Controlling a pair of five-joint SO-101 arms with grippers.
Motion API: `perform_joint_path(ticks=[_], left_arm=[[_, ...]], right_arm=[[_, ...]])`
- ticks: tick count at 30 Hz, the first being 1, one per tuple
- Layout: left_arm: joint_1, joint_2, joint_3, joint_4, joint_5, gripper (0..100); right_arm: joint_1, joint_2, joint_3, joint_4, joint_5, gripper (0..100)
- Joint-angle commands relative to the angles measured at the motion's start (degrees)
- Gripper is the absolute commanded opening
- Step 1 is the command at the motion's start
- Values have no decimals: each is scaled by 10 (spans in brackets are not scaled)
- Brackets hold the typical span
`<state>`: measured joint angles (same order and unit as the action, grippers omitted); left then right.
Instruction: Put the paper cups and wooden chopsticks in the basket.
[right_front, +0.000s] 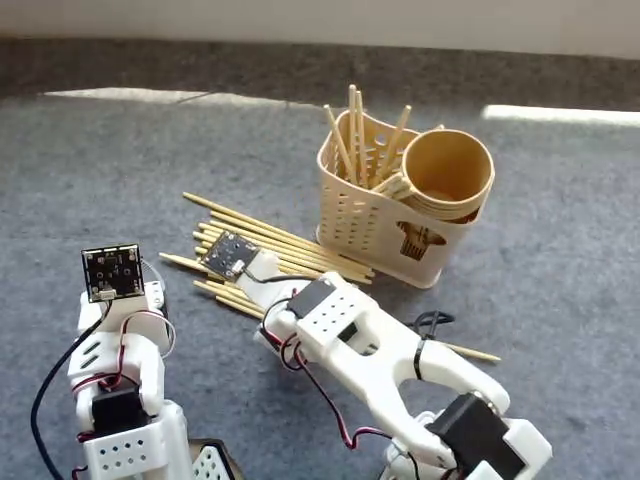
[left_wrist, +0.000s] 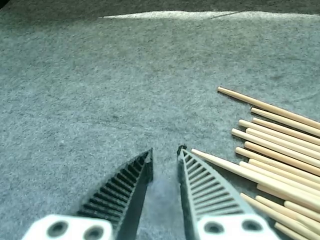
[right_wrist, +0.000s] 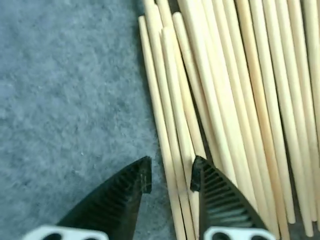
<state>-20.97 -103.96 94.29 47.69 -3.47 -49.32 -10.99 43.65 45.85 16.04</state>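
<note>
Two SO-101 arms work over a grey, carpet-like tabletop (right_front: 120, 170), with a cream slotted basket (right_front: 370, 215) standing upright toward its far side. The right arm (right_front: 380, 360) stretches toward the basket from the near edge, its wrist above the loose sticks beside the basket. The left arm (right_front: 120, 380) stands well apart from the basket, beyond those sticks. Stacked paper cups (right_front: 447, 172) lie tilted inside the basket, mouths facing outward over its rim. A handful of wooden chopsticks (right_front: 358, 125) stands upright in the basket next to the cups. A larger spread of loose chopsticks (right_front: 270, 245) lies flat on the tabletop, one end of the spread touching the basket's base. A single chopstick (right_front: 470, 350) lies on the arms' side of the basket, partly under the right arm. The right end effector (right_wrist: 170, 175) is narrowly parted, its tips straddling the outermost sticks of the spread, nothing clamped. The left end effector (left_wrist: 165, 157) is also slightly parted and empty, over bare tabletop at the end of the spread farthest from the basket.
</note>
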Motion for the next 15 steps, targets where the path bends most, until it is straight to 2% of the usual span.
perform_joint_path(ticks=[1,15], left_arm=[[12,-1,-6,-11,-6,95],[13,-1,-6,-11,-6,95]], right_arm=[[13,0,-29,6,8,141],[6,2,-28,2,9,141]])
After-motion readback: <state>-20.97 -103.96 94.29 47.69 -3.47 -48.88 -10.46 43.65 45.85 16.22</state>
